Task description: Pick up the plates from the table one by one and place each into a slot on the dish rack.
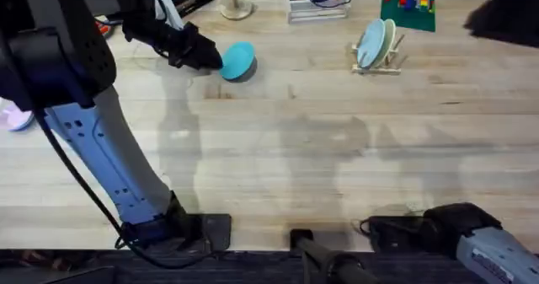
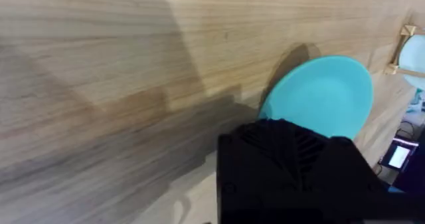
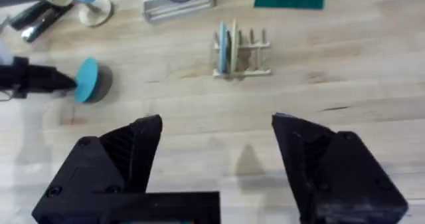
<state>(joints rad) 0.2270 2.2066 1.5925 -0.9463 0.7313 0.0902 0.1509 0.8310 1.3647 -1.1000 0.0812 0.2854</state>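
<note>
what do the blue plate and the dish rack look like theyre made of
The blue plate looks like plastic or possibly glazed ceramic: an even sky-blue colour with a smooth, slightly matte face and no pattern. The dish rack looks like unfinished light wood: pale tan upright pegs on a low base. The table is pale wood planks with visible grain.

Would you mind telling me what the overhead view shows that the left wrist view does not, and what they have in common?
The overhead view alone shows the left arm's hand from outside, reaching to the sky-blue plate, plus the full dish rack with two plates standing in it, a whitish-blue one in front of a cream one, and clutter along the table's far edge. The left wrist view alone shows the blue plate's face close up, with its shadow on the wood. Both share the blue plate, the tabletop and at least a corner of the rack.
</note>
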